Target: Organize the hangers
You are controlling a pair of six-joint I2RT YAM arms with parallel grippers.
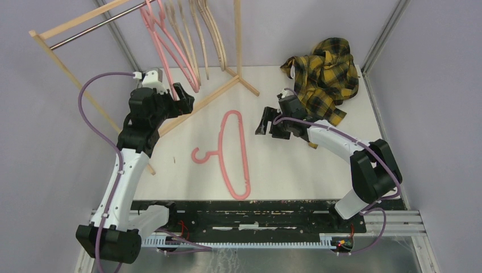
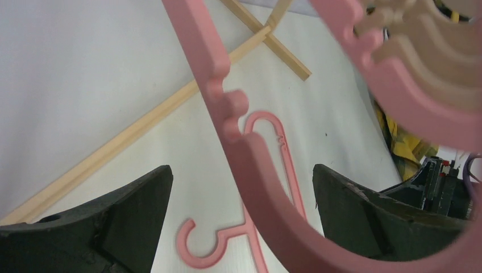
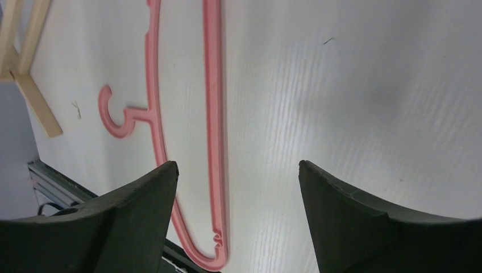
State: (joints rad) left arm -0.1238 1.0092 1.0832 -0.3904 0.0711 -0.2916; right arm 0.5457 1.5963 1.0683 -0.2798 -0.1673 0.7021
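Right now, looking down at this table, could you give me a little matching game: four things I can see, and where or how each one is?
Things:
1. yellow plaid shirt
2. beige hangers
3. lone pink hanger
4. left tool

Places or states:
A. lying flat on the table
B. hanging from the metal rail
C. crumpled at the far right corner
D. open, at the hung pink hangers

Pairs: 1-C, 2-B, 3-A, 4-D.

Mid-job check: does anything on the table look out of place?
Yes. One pink hanger lies flat on the table, while the other hangers hang from the rack's rail. A yellow plaid shirt sits crumpled in the far right corner.
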